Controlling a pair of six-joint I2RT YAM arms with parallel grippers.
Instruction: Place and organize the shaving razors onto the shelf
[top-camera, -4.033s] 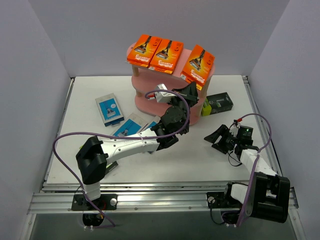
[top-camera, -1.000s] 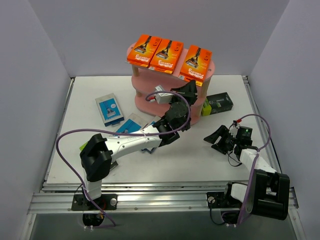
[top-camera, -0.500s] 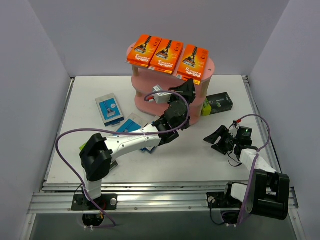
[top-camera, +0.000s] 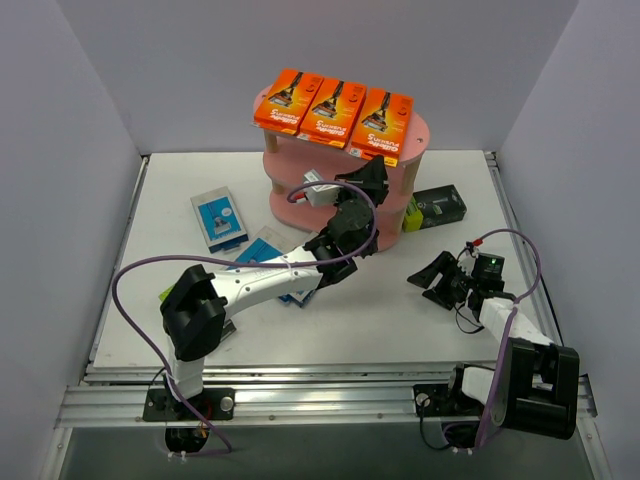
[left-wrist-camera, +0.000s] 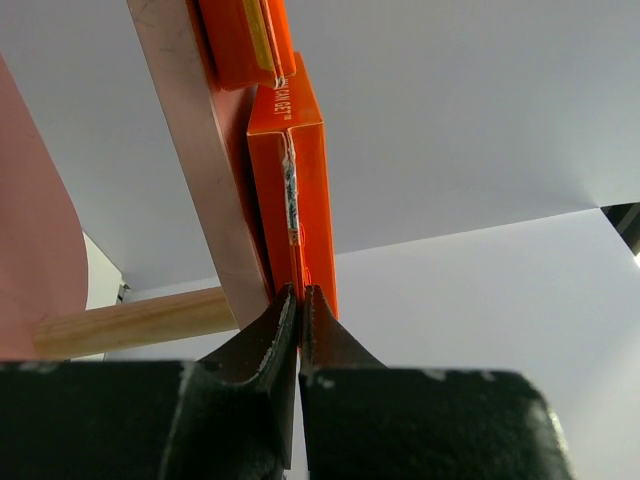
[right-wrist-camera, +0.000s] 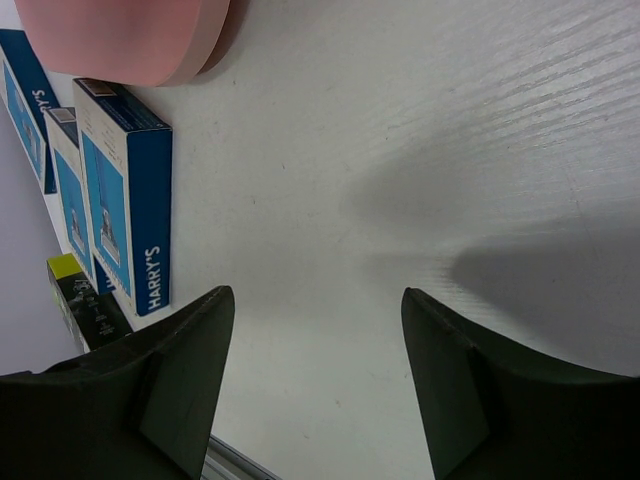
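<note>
**Left gripper (left-wrist-camera: 298, 295) clamped on an orange razor pack (top-camera: 381, 122) at the shelf's (top-camera: 424, 138) top tier**
Its jaws are pinched shut on the pack's near edge; the pack lies on the pink top board beside two more orange packs (top-camera: 333, 105). The right gripper (right-wrist-camera: 315, 300) hangs with jaws apart above the tabletop (top-camera: 380, 310), where blue-and-white packs (top-camera: 218, 218) and a black pack (top-camera: 435, 207) lie.

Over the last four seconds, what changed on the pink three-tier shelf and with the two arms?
The left gripper, shut on the near edge of the third bright orange razor pack, slid it left along the shelf's top board, into line beside the other two orange packs. Unchanged: those two, the blue-and-white packs and black-and-lime pack on the table, and the open right gripper above it.
</note>
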